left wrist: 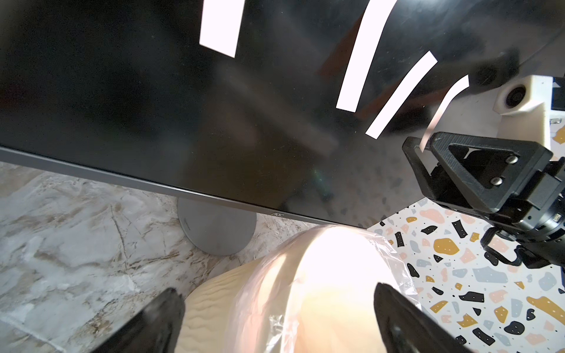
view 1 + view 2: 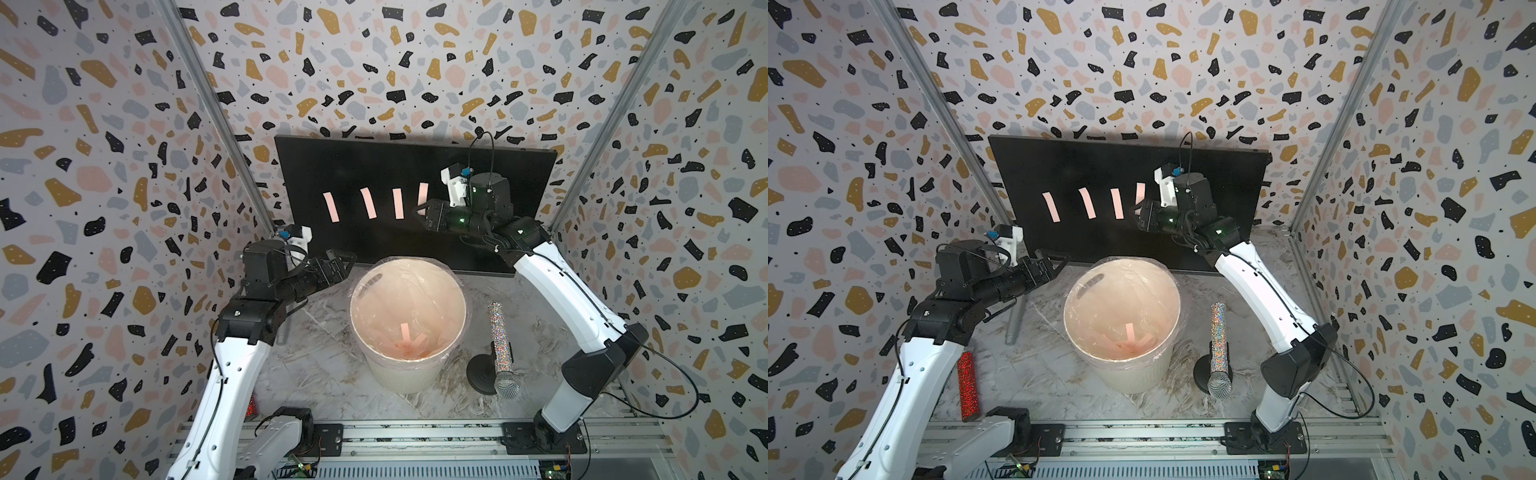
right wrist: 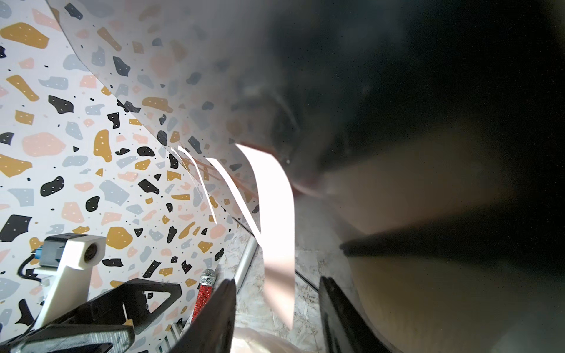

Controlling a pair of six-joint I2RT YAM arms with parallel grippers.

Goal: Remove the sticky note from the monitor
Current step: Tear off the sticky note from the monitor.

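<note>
R tool (image 2: 419, 210) (image 2: 1136, 210) (image 1: 423, 145) (image 3: 276, 280): up at the screen face, tips aimed toward the L arm's side; partly spread, one finger either side of a note's loose end, w/ a gap showing each side in its own wrist view, so not pinching it
sticky note (image 2: 423, 193) (image 2: 1140, 191) (image 1: 452, 91) (image 3: 269, 189): pink strip; top end on the glass above R tool's tips, lower part curls off the screen and hangs between the fingers
other notes (image 2: 368, 203): 3 more pink strips flat on the glass, in a row out past R tool's tips; nearest one just beside the tips, farthest well apart
monitor (image 2: 374, 166) (image 2: 1079, 166) (image 1: 122, 107) (image 3: 397, 76): black, unlit, stands at back of counter; screen directly behind R tool, lower edge just ahead of L tool
L tool (image 2: 347, 259) (image 2: 1054, 257) (image 1: 276, 290): low, fingers spread wide, nothing between them; well apart from R tool and below it
bin (image 2: 407, 378) (image 2: 1129, 380) (image 1: 214, 293): white w/ clear liner, rim just ahead of and under L tool's tips, well below R tool; pink strips (image 2: 409, 343) lie at its bottom
silver mic (image 2: 500, 345) (image 2: 1219, 345): glittery, on a black round stand, on counter under the R arm, well below R tool
red mic (image 2: 967, 382): glittery, on counter by the L arm, behind L tool; shows in a top view
counter (image 2: 316, 361): marble-look top
</note>
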